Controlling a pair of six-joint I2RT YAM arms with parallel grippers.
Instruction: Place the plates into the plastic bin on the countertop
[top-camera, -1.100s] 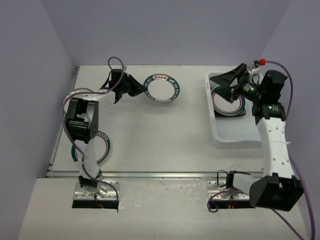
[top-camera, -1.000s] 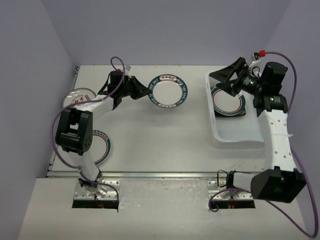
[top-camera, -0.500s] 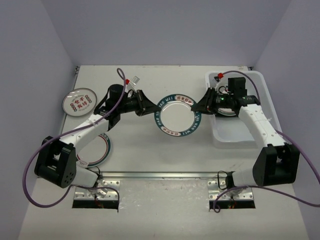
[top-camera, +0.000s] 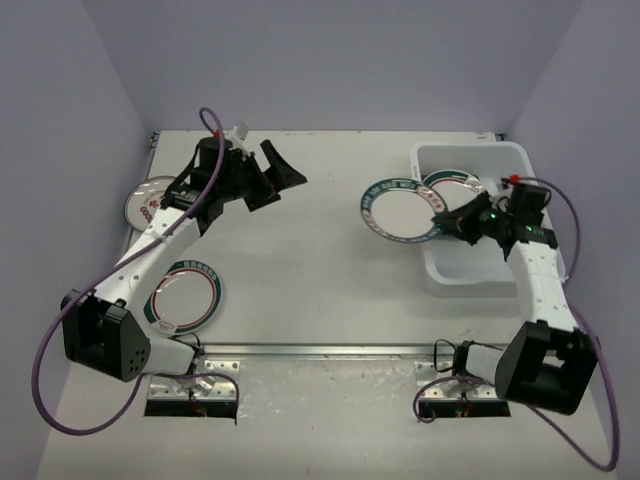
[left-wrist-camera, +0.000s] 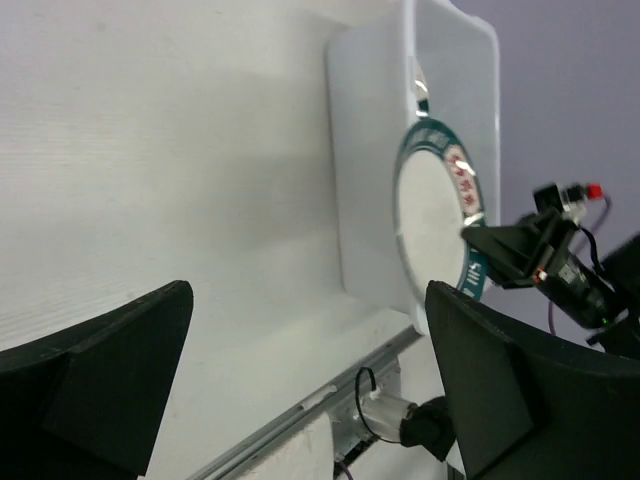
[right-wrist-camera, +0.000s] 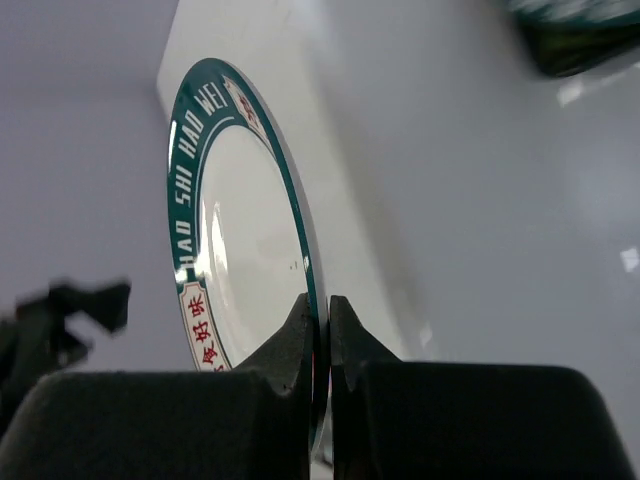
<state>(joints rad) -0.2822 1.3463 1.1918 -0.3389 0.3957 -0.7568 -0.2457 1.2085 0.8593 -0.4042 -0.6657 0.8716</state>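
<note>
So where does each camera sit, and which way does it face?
Top external: above and behind the arms, looking down on the countertop; both arms show.
Left wrist: on the left arm, looking across at the plastic bin; the open left gripper frames it.
Right wrist: on the right arm, looking along the shut right gripper pinching the teal-rimmed plate.
Shared: all three show that plate.

Pale lavender walls (top-camera: 330, 60) stand behind and at both sides.

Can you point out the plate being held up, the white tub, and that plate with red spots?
held plate (top-camera: 398, 212), overhead view, its white middle.
white tub (top-camera: 462, 268), overhead view, bare floor.
red-spotted plate (top-camera: 144, 206), overhead view, patterned face.
</note>
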